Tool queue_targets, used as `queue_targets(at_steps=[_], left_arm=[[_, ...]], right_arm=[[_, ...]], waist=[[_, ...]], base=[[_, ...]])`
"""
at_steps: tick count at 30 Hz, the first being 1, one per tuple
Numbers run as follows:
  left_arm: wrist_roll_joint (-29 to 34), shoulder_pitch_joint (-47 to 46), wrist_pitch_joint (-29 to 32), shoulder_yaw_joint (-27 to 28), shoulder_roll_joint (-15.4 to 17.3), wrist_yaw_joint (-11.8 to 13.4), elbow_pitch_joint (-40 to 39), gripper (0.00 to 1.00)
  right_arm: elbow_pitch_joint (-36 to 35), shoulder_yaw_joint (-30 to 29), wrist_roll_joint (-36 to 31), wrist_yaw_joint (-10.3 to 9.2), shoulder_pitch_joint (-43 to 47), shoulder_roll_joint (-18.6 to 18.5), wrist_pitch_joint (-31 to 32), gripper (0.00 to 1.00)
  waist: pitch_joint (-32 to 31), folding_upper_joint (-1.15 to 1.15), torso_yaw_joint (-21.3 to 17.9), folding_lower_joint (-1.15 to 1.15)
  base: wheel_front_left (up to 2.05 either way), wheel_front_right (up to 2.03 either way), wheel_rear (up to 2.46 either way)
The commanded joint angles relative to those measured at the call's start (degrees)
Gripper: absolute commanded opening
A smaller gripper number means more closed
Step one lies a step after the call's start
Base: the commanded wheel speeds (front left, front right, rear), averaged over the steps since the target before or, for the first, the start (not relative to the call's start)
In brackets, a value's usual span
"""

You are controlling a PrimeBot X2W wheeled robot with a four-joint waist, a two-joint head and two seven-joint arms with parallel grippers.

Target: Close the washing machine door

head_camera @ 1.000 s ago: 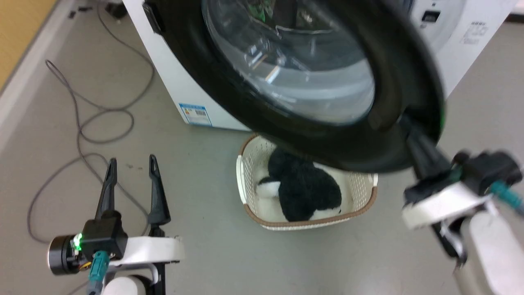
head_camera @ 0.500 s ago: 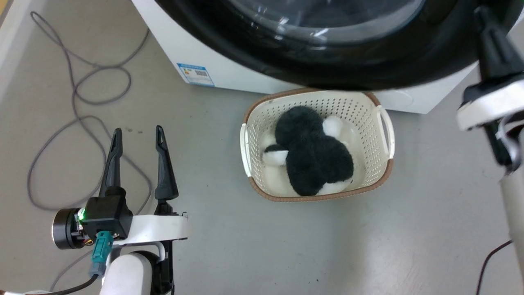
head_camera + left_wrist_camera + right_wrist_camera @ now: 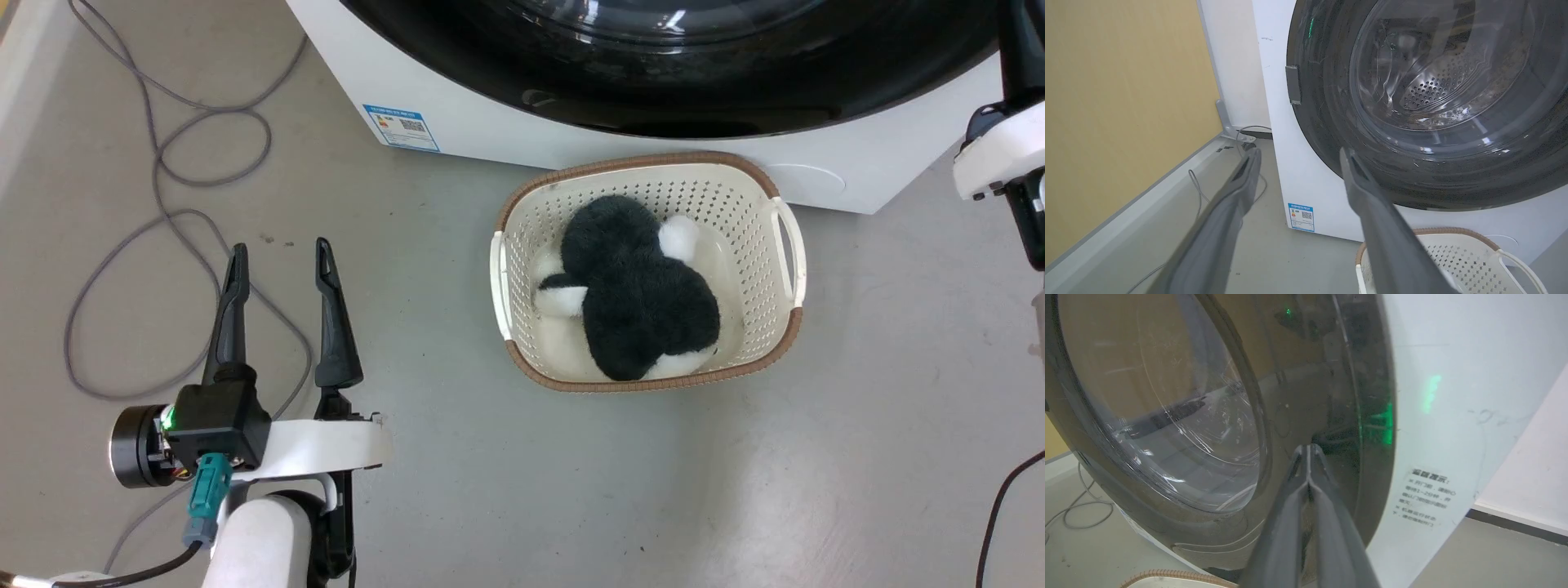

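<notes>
Head view: the washing machine door [image 3: 571,90] spans the top of the frame, its glossy black rim lying flat against the white front of the washing machine [image 3: 457,122]. A blue label [image 3: 400,128] sits at the lower left of that front. Just right of centre, a perforated basket [image 3: 784,245] on the grey floor holds a black-and-white plush toy [image 3: 637,302]. A grey cable [image 3: 163,220] loops at the left. The left gripper [image 3: 282,249], at lower left, has its fingers spread, holds nothing and is well apart from the machine.

Right wrist view: the right gripper [image 3: 1306,451] has its fingers pressed together with nothing between them. The tips appear to touch the door's rim, right of the glass window.
</notes>
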Motion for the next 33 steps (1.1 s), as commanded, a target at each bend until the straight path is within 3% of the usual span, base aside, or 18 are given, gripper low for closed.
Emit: queue_targets(at_steps=[1,7,19,24,31,32,33], left_arm=[[-0.20,-0.78,-0.25,-0.11,-0.03,0.31,-0.05,1.00],[-0.01,0.46,-0.25,0.35,-0.04,0.55,0.64,1.00],[2.13,4.84,-0.25,3.10,-0.02,-0.59,2.60,1.00],[2.62,7.50,-0.25,4.27,0.09,-1.13,3.08,1.00],[2.99,11.10,-0.25,4.81,0.11,-1.65,3.45,1.00],[2.80,11.62,-0.25,4.89,0.10,-1.80,3.44,1.00],[2.77,12.12,-0.25,4.91,0.10,-1.96,3.54,1.00]], right_arm=[[0.53,-0.61,-0.23,-0.15,-1.38,-0.10,-0.18,0.00],[-2.35,-1.36,-0.05,-0.15,1.81,1.34,-0.18,0.00],[-28.48,-3.12,-1.90,-0.15,19.63,5.89,-0.18,0.00],[-32.44,-1.78,-2.90,-0.15,27.23,8.58,-0.18,0.00],[-31.48,-1.92,-2.06,-0.15,36.61,12.27,-0.18,0.00],[-31.18,-1.80,-1.35,-0.15,37.79,12.73,-0.18,0.20],[-31.01,-1.60,-0.75,-0.15,38.88,13.07,-0.18,0.87]], waist=[[-0.36,0.00,0.03,0.00],[-3.06,0.00,-0.64,0.00],[-12.61,0.00,-3.76,0.00],[-16.27,0.00,-5.41,0.00],[-20.33,0.00,-7.44,0.00],[-20.77,0.00,-7.80,0.00],[-21.15,0.00,-8.12,0.00]], base=[[0.00,0.00,0.00],[0.00,0.00,0.00],[0.00,0.00,0.00],[0.00,0.00,0.00],[0.00,0.00,0.00],[0.00,0.00,0.00],[0.00,0.00,0.00]])
